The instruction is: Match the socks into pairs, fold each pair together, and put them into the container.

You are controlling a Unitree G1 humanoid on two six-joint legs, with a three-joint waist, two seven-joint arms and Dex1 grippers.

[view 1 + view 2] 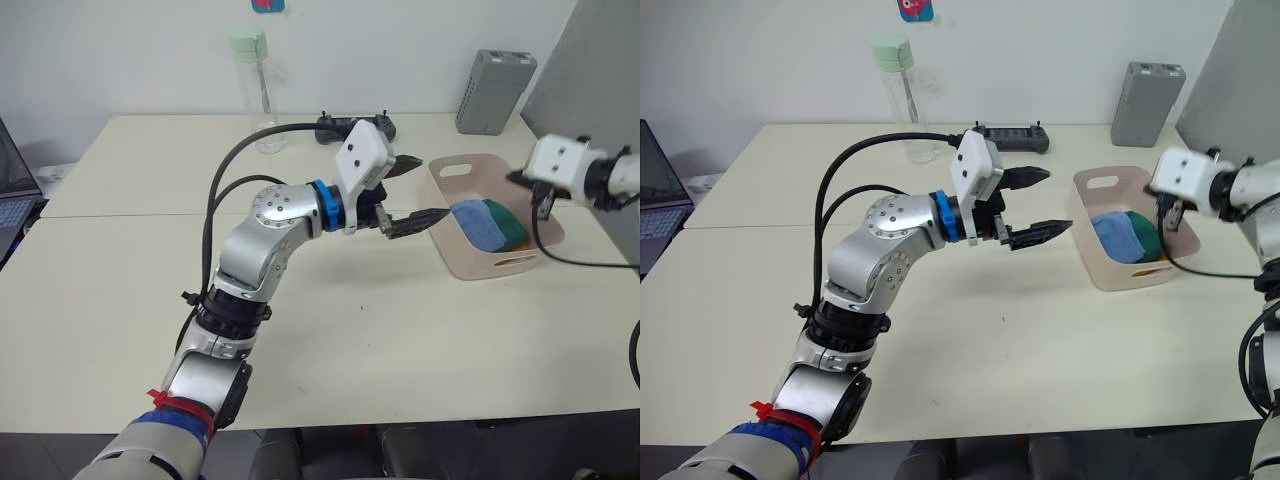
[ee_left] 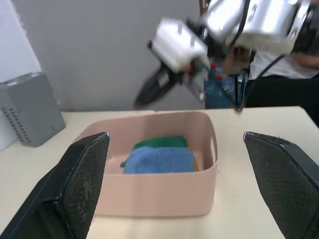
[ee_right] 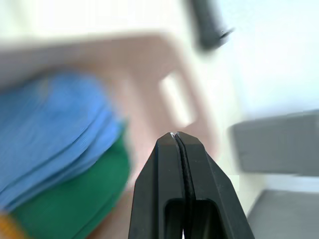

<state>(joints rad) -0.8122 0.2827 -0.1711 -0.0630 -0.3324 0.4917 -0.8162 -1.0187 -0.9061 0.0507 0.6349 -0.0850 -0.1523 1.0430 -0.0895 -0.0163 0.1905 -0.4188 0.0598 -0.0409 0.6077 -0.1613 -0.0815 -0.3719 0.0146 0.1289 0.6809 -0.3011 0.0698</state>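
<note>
The pale pink container (image 1: 449,243) stands at the right of the table. Inside it lie a folded light blue pair of socks (image 1: 477,223) and a dark green pair (image 1: 508,222) beside it. A sliver of yellow sock (image 3: 5,231) peeks out under them. My left gripper (image 1: 432,187) hovers open and empty just left of the container's near wall, pointing at it. Over the container's right rim my right gripper (image 1: 1167,215) hangs shut with nothing in it, its tips (image 3: 175,135) above the green socks (image 3: 75,199).
A grey upright box (image 1: 495,90) stands at the back right. A black controller (image 1: 355,127) and a clear bottle with a green cap (image 1: 255,85) sit along the far edge. A laptop (image 1: 10,200) is at the far left.
</note>
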